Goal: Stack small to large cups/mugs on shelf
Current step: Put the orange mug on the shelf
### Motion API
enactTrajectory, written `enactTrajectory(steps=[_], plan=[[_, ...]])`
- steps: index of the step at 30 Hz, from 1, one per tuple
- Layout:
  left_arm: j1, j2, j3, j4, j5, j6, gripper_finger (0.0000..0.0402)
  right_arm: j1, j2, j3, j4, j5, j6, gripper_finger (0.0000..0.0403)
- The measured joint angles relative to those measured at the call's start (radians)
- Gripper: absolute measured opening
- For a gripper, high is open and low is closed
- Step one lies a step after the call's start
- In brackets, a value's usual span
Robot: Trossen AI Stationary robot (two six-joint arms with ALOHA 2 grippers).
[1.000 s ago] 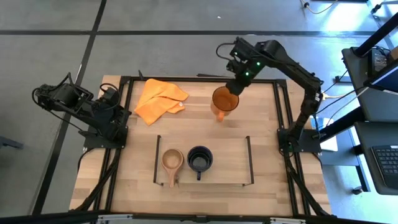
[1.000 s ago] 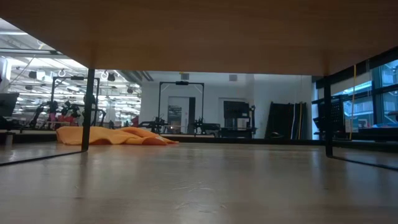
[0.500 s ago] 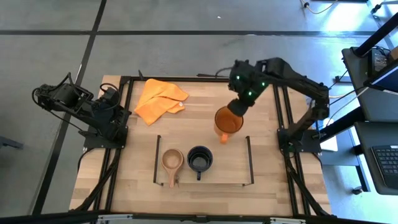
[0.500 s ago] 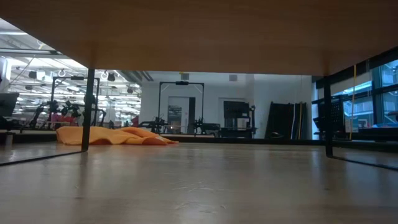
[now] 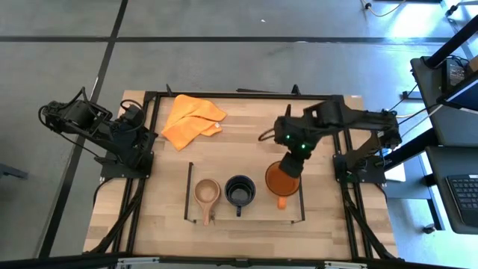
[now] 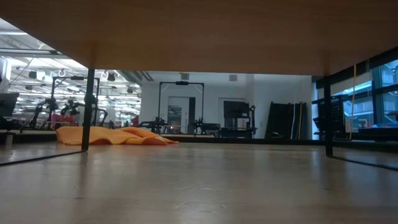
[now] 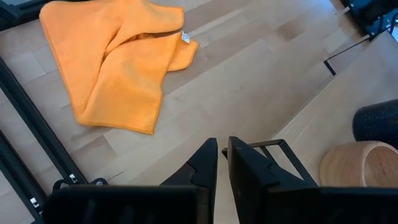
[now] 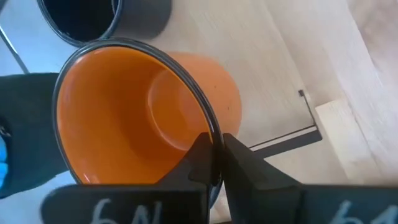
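1. While parked at the tabletop's left edge, left pincer (image 7: 222,163) nearly shut, holding nothing.
2. Wooden cup (image 5: 206,191) and black mug (image 5: 240,190) already side by side on shelf (image 5: 244,215).
3. Orange mug (image 5: 281,180), rim pinched in the closed right pincer (image 8: 217,163), carried from behind the shelf to its last free spot, right of the black mug; release still ahead.

A light wooden table top (image 6: 205,186) fills the lower half, seen level from its surface. A brown wooden board (image 6: 205,34) spans the whole 12 o'clock edge. At 9 o'clock a crumpled orange cloth (image 6: 112,135) lies on the table, with a thin black upright post (image 6: 89,109) standing in front of it. Another dark post (image 6: 327,115) stands at 3 o'clock. Beyond the table is a room with a dark doorway frame (image 6: 180,106) and windows at far 3 o'clock
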Motion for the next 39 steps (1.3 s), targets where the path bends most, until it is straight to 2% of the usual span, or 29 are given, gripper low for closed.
enactTrajectory(steps=[8,15,23,28,39], plan=[[0.000,0.000,0.000,0.000,0.000,0.003,0.0032,0.038,0.026,0.000,0.019,-0.010,0.025,0.0025],[0.000,0.000,0.000,0.000,0.000,0.004,0.0032,0.042,0.065,-0.003,0.040,-0.038,-0.045,0.0025],[0.000,0.000,0.000,0.000,0.000,0.010,0.0032,0.037,0.045,-0.131,0.076,-0.042,-0.082,0.0025],[0.000,0.000,0.000,0.000,0.000,0.010,0.0032,0.037,0.020,-0.190,0.180,-0.077,-0.066,0.0025],[0.000,0.000,0.000,0.000,0.001,0.009,0.0032,0.037,0.004,-0.198,0.164,-0.026,-0.053,0.0034]])
